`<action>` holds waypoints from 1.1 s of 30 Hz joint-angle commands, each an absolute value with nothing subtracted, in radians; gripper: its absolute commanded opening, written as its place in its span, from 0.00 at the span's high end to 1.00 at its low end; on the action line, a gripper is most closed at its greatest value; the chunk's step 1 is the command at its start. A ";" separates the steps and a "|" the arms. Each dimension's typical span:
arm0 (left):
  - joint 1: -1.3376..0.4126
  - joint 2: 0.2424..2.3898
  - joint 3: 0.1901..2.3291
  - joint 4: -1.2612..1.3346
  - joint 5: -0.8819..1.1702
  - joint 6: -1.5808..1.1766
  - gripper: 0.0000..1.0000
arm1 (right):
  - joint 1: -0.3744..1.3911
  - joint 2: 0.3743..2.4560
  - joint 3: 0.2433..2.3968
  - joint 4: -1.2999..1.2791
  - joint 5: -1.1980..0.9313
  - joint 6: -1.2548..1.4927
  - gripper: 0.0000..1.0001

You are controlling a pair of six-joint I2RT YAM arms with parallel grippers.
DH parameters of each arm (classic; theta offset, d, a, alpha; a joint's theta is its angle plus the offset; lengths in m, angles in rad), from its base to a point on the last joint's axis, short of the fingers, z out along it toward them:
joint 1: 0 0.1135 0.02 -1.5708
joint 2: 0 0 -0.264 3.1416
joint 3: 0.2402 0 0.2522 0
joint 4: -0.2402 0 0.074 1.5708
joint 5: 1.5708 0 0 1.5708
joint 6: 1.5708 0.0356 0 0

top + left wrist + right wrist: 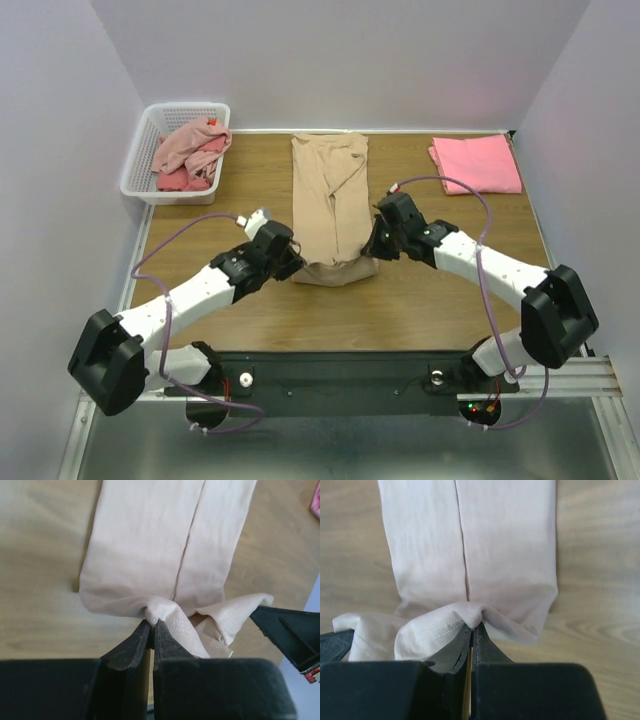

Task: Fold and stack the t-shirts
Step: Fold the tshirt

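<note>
Wooden table (pixel 430 290), beige t-shirt (pixel 330 200) in both jaws

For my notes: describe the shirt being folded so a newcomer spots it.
On the wooden table, look between the white basket far left and the folded salmon-pink shirt far right. The long beige t-shirt there is the only one pinched by the left gripper and right gripper.

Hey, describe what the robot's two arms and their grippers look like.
The left arm and right arm have white link shells with bulky black joint housings. A thin purple cable loops along each. The left gripper and right gripper have black wedge-shaped fingers tapering to narrow tips.
</note>
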State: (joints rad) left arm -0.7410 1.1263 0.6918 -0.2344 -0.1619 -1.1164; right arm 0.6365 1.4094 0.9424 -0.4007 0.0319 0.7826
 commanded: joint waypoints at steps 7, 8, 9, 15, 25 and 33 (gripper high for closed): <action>-0.597 1.405 0.983 -0.167 -0.213 -0.879 1.00 | 0.584 1.626 1.229 -0.387 0.218 0.680 1.00; -0.588 1.422 0.997 -0.161 -0.213 -0.864 1.00 | 0.578 1.644 1.247 -0.385 0.228 0.675 1.00; -0.563 1.455 1.027 -0.146 -0.198 -0.853 1.00 | 0.563 1.676 1.281 -0.387 0.233 0.666 1.00; -0.502 1.574 1.150 -0.141 -0.163 -0.778 1.00 | 0.506 1.778 1.388 -0.387 0.210 0.630 1.00; -0.453 1.752 1.319 -0.132 -0.121 -0.696 1.00 | 0.440 1.910 1.525 -0.385 0.153 0.583 1.00; -0.419 1.862 1.420 -0.133 -0.123 -0.657 1.00 | 0.414 2.011 1.631 -0.383 0.133 0.563 1.00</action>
State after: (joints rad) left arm -0.4400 1.8488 1.3449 -0.1497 -0.1196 -0.7025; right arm 0.4309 1.9915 1.5616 -0.4068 0.1452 0.5861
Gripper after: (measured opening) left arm 0.152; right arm 0.029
